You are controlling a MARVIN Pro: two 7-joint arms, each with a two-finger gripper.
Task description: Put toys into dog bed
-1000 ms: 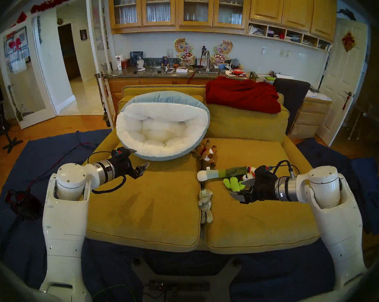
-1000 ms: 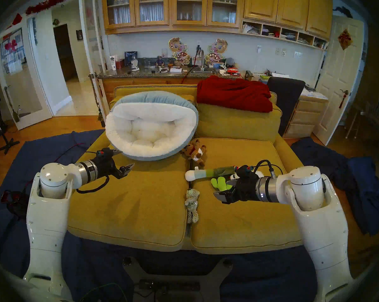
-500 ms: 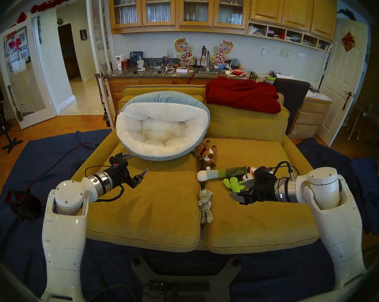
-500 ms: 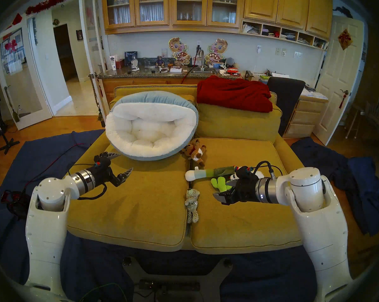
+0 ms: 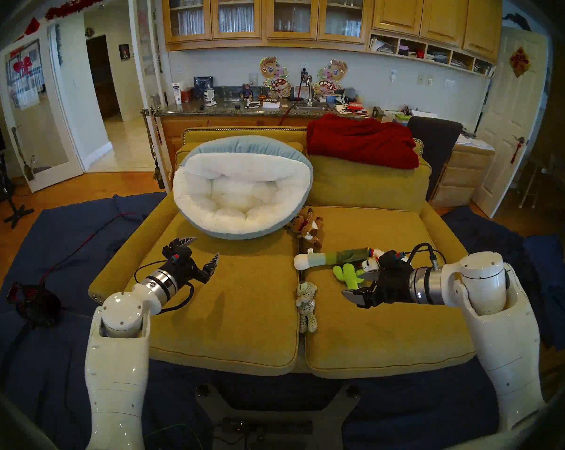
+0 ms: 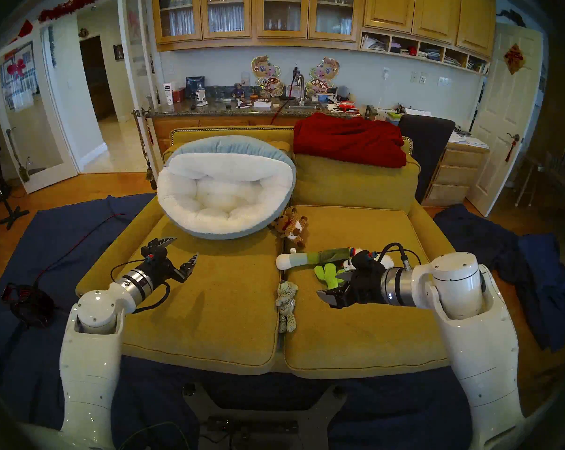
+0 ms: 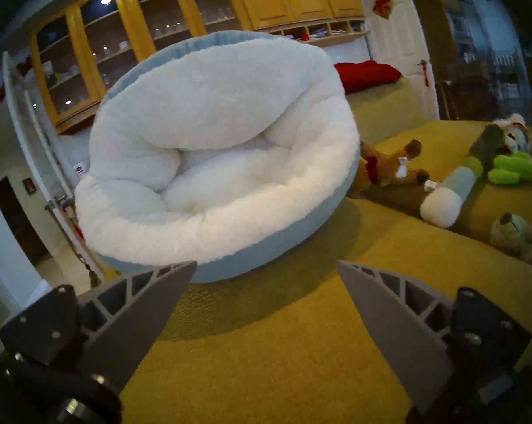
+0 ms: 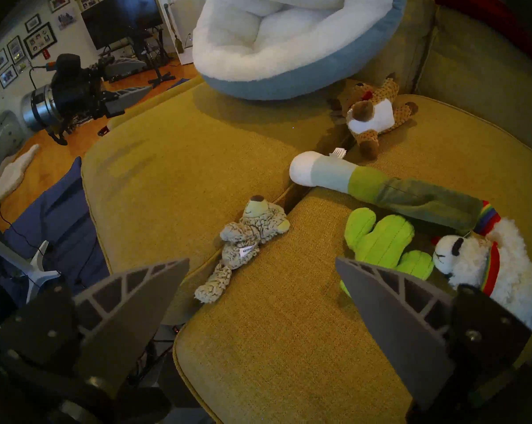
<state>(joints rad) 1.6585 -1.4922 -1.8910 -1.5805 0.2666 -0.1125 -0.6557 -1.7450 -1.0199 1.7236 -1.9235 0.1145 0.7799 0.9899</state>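
The dog bed (image 5: 242, 192) sits on the left seat cushion of the sofa (image 5: 242, 296), tipped up against the backrest so its white fleece inside faces forward, and nothing lies in it. All five toys lie outside it, on the sofa.

Just beside the bed's right rim, the brown knitted animal (image 5: 308, 228) lies at the back of the gap between the two seat cushions. Nearer than the bed along that same gap lies the grey spotted cub (image 5: 306, 305), stretched out lengthwise. Right of the bed and nearer than the brown animal, the long tube toy (image 5: 326, 259) lies across the right cushion with its white end at the gap. The green cactus (image 5: 347, 274) lies just beside the tube's near side, and the white animal with rainbow paws (image 8: 472, 261) lies touching the cactus, further from the bed.

The left gripper (image 5: 201, 248) hangs over the left cushion, just in front of the bed's near rim and apart from it, its jaws spread wide and holding nothing. The right gripper (image 5: 357, 283) hangs over the right cushion, well to the right of the bed, by the cactus, with its jaws wide too and nothing between them.

A red blanket (image 5: 362, 141) is draped over the backrest to the right of the bed.
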